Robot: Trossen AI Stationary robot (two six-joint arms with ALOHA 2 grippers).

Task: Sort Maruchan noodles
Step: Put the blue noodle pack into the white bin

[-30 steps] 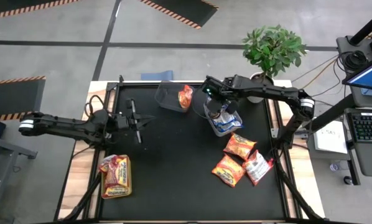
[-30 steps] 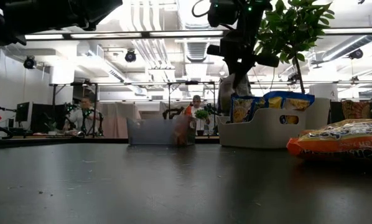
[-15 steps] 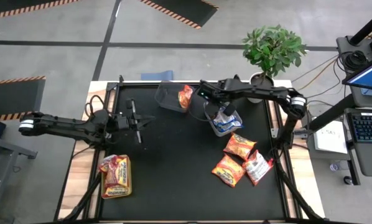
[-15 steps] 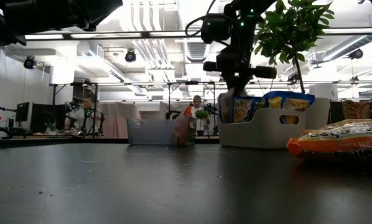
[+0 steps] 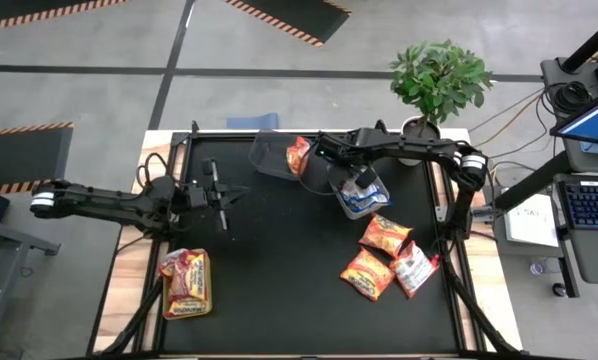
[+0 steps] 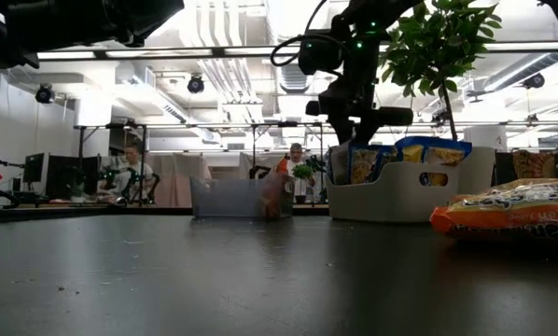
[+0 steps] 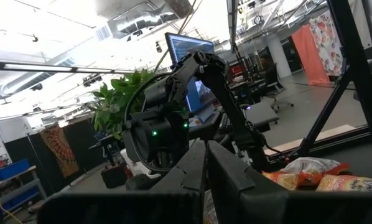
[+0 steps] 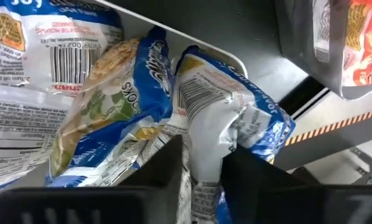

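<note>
My right gripper [image 5: 351,181] hangs over the white bin [image 5: 343,206] near the table's far right and is partly open around a blue-and-white noodle packet [image 8: 226,109] standing among other blue packets [image 8: 120,118] in that bin. A grey bin [image 5: 269,158] just to its left holds an orange packet [image 5: 297,155]. Two orange packets [image 5: 384,235] and a white-and-red one [image 5: 415,268] lie flat on the mat below the white bin. Red packets fill a yellow-green bin [image 5: 186,284] at the near left. My left gripper [image 5: 220,196] is shut, waiting at mid-left. My right gripper has its two fingers apart around the blue-and-white packet's white crimped end [image 8: 204,155], coming from above and pointing down. The packet stands upright below the fingers, with its lower part down inside the white bin [image 6: 400,196] among the other packets.
A potted plant [image 5: 439,75] stands just beyond the far right corner of the black mat [image 5: 279,290]. The mat's middle and near part hold nothing. People sit at desks in the room behind the table [image 6: 130,173].
My right gripper has come down over the white bin, its wrist swinging a little toward the table's left. The blue-and-white packet that hung below it has sunk down among the other packets in the bin.
</note>
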